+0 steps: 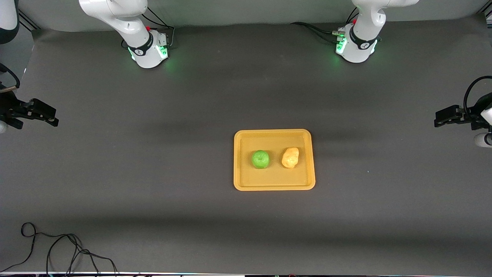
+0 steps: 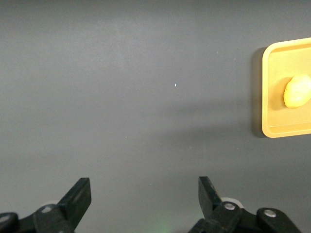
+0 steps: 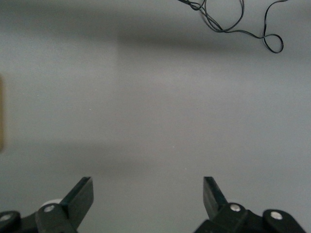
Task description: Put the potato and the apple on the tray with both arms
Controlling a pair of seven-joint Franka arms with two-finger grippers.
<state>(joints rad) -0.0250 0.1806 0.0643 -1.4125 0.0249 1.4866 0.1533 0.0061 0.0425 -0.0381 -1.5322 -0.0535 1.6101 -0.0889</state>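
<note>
With the apple (image 1: 260, 159) and potato (image 1: 290, 157) resting on the tray (image 1: 274, 186), the empty, spread left gripper (image 1: 440, 117) and right gripper (image 1: 52, 117) should simply wait well clear at the table's ends.

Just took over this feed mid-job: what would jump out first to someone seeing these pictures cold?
The orange tray on the dark table, with the green apple and the potato side by side in it, the potato toward the left arm's end. Both grippers are open and empty over bare table at the ends: the left gripper and the right gripper.
</note>
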